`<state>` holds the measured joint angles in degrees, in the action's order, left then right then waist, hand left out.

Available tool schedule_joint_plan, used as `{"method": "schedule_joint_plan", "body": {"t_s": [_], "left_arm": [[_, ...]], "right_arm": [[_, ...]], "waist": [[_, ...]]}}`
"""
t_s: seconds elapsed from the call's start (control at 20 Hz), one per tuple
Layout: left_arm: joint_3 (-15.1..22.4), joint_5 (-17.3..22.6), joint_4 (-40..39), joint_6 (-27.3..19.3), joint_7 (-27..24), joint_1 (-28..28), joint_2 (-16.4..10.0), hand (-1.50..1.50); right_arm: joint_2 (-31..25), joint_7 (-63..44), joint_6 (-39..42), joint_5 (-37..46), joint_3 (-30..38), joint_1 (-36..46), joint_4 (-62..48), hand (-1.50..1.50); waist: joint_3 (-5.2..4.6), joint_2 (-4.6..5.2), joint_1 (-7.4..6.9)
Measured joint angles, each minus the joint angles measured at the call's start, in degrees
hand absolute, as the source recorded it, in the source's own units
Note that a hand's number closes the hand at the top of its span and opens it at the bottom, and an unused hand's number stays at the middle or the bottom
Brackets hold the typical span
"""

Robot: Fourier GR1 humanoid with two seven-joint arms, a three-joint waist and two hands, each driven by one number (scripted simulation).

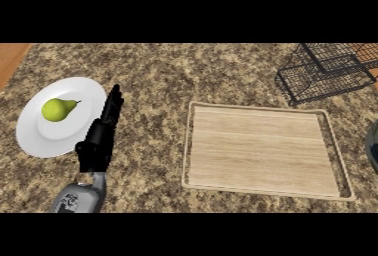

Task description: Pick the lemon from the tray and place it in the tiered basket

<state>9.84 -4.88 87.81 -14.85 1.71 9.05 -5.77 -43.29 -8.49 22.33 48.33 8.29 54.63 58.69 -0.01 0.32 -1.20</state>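
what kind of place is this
Most likely a kitchen counter. The signs are a speckled stone worktop, a white plate bearing a green pear-like fruit, a wooden tray and a black wire tiered basket at the back right.

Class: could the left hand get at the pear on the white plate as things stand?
Probably yes: the left hand lies open beside the plate, with nothing between it and the pear.

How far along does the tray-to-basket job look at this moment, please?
Done: the lemon is off the tray. No lemon shows in the tiered basket or on the wooden tray. In hand: most likely the lemon, in the right hand out of view. The left hand is open at the edge of the white plate, which holds a green pear. Left: putting the lemon in the tiered basket.
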Motion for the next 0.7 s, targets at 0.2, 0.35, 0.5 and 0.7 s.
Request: {"method": "schedule_joint_plan", "body": {"t_s": [0.2, 0.35, 0.5, 0.7], "left_arm": [[0.5, -0.6, 0.6, -0.2, 0.9, 0.2, 0.6, 0.00], [0.7, -0.8, 1.1, 0.0, 1.0, -0.5, 0.7, 0.00], [0.1, -0.7, 1.2, 0.2, 1.0, -0.5, 0.5, 0.00], [-0.5, -0.7, 0.9, 0.6, 1.7, 0.6, 0.1, 0.00]], "right_arm": [[2.1, -1.6, -1.9, -1.7, 3.7, 2.4, -7.3, -1.50], [3.2, -1.5, -2.7, -3.5, 6.1, 4.1, -12.5, -1.50], [4.0, -0.7, -3.7, -5.7, 8.7, 4.9, -15.6, -1.50], [3.1, 0.9, -5.7, -9.8, 14.0, 6.2, -19.2, -1.50]], "waist": [[0.03, 0.06, -0.12], [0.04, 0.08, -0.25], [0.03, 0.01, -0.03], [0.06, 0.03, 0.13]]}}
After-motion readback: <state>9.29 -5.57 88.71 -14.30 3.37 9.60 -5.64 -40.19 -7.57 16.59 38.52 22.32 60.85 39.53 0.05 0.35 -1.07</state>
